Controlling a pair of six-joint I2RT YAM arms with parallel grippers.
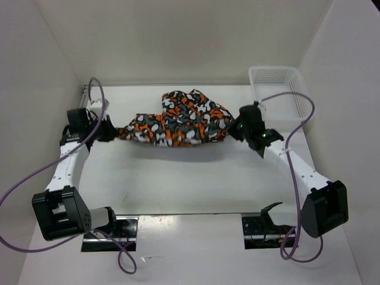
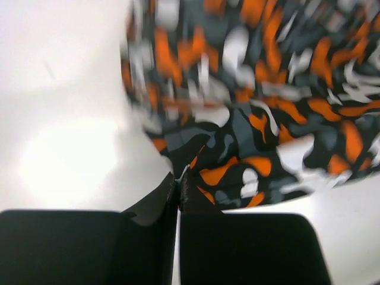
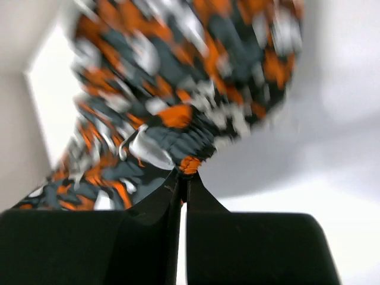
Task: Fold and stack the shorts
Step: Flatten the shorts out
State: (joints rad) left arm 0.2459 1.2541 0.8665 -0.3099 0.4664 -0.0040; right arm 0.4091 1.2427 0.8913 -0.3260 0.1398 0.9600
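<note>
The camouflage shorts (image 1: 178, 122), orange, black, grey and white, hang stretched between my two grippers above the far half of the white table. My left gripper (image 1: 113, 132) is shut on their left end; in the left wrist view the jaws (image 2: 179, 178) pinch the fabric edge and the shorts (image 2: 261, 113) fill the upper right. My right gripper (image 1: 235, 127) is shut on their right end; in the right wrist view the jaws (image 3: 184, 173) clamp a bunched orange fold of the shorts (image 3: 178, 89). The cloth sags in the middle and bunches up at the far side.
A white plastic mesh basket (image 1: 278, 95) stands at the far right corner, just behind the right arm. White walls close in the table on the left, back and right. Purple cables loop from both arms. Two arm bases sit at the near edge.
</note>
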